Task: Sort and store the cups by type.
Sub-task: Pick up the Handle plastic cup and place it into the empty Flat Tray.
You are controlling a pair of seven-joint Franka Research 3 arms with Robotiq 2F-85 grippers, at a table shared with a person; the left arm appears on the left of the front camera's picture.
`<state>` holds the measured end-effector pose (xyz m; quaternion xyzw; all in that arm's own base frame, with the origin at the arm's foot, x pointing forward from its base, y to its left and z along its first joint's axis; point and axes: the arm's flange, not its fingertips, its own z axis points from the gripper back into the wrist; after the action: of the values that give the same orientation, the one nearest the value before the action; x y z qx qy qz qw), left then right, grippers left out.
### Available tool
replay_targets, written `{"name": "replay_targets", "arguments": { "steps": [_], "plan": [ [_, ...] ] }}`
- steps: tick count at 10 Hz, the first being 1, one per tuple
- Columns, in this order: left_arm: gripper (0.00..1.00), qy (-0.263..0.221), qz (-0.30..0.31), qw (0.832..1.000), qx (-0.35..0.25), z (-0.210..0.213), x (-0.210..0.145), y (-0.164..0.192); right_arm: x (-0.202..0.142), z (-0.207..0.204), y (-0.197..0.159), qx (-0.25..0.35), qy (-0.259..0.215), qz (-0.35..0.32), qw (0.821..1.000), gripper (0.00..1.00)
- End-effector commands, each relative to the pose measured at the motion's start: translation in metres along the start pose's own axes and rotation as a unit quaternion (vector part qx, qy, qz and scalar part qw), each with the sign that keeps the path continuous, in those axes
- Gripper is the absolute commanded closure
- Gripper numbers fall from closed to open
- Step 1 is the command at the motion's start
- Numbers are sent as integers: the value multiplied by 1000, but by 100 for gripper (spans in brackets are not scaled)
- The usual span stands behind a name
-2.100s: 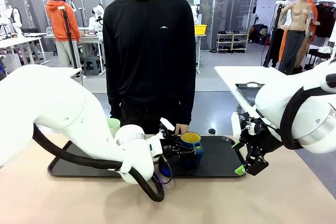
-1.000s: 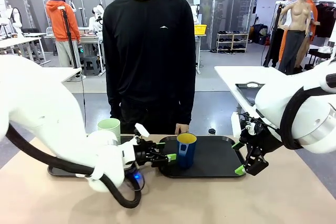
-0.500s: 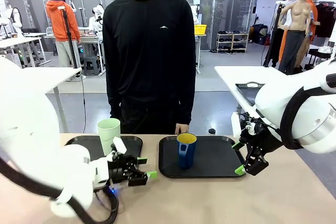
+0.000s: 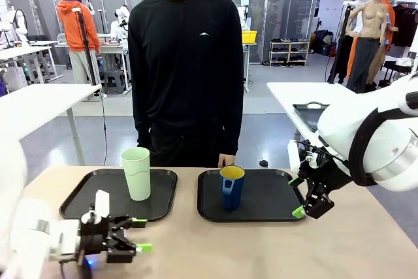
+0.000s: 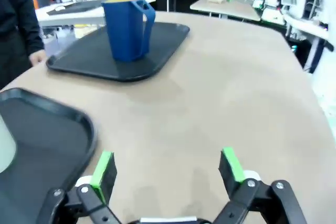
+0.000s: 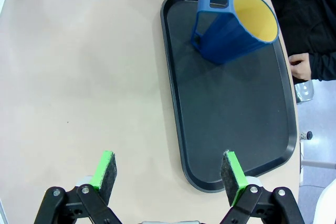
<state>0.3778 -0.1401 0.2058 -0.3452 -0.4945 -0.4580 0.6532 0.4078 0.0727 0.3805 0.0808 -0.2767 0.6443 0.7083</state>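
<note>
- The blue mug (image 4: 231, 186) stands upright on the right-hand black tray (image 4: 261, 208), toward that tray's left half; the wrist views show its yellow inside and its handle.
- Using that tray as the landmark: the green tumbler (image 4: 136, 173) stands upright on a second black tray (image 4: 78, 204) just to the left of it, the two trays side by side with a strip of bare tabletop (image 4: 261, 246) between them.
- The left gripper (image 4: 137, 235) sits low over the tabletop, left of and nearer the robot than the mug's tray — its jaws stand wide open and hold nothing.
- The right gripper (image 4: 304, 197) hangs at the right edge of the mug's tray; its wrist view shows the jaws apart and empty.
- The person (image 4: 186, 63) stands behind the trays, one hand (image 4: 226, 160) resting near the far edge of the mug's tray.
- Judged from this layout, each cup sits on its own tray, so the sorting looks done — or nearly so.
- What remains seems to be clearing both arms away from the trays; if another cup is to come, the empty grippers are ready to take it.
</note>
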Motion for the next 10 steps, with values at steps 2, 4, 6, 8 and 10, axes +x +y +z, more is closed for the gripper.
{"name": "replay_targets", "arguments": {
  "steps": [2,4,6,8,10],
  "plan": [
    [0,-37,19,999,-22,81,5,13,2,0,2,-1,9,-8,1000,0],
    [0,-77,48,994,-64,106,2,27,2,0,2,-1,9,-8,1000,0],
    [0,-86,45,993,-62,114,-1,35,2,0,2,-1,9,-8,1000,0],
    [0,-94,40,993,-55,113,-5,35,2,0,2,-1,9,-8,1000,0],
    [0,-82,41,994,-54,114,4,38,2,0,2,-1,9,-8,1000,0]
  ]
}}
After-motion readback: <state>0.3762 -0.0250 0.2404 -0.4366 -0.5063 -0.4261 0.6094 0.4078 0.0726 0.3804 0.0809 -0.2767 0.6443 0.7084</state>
